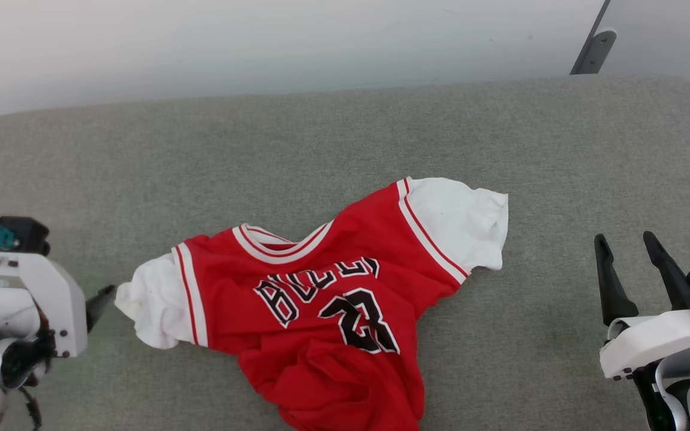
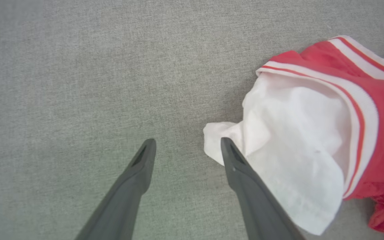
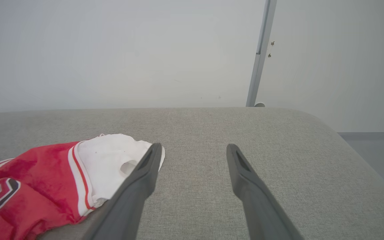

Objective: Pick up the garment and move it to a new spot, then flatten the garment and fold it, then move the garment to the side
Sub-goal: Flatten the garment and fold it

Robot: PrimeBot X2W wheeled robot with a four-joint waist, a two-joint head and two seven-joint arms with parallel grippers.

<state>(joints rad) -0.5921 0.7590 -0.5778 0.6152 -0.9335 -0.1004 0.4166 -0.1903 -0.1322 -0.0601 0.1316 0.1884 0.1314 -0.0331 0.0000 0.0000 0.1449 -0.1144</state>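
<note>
garment: red soft jersey T-shirt (image 1: 345, 251), white short sleeves, black-and-white lettering up, lies crumpled mid grey padded fabric surface (image 1: 501, 131) | left end effector (image 2: 185, 143): fingers spread, empty, one tip just beside the near white sleeve (image 2: 295, 140) | right end effector (image 1: 625, 239): spread, empty, apart from the shirt

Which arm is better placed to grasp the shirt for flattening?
Left. The left end effector, open, lies beside the shirt's white sleeve; the right end effector stands farther from the other sleeve.
</note>
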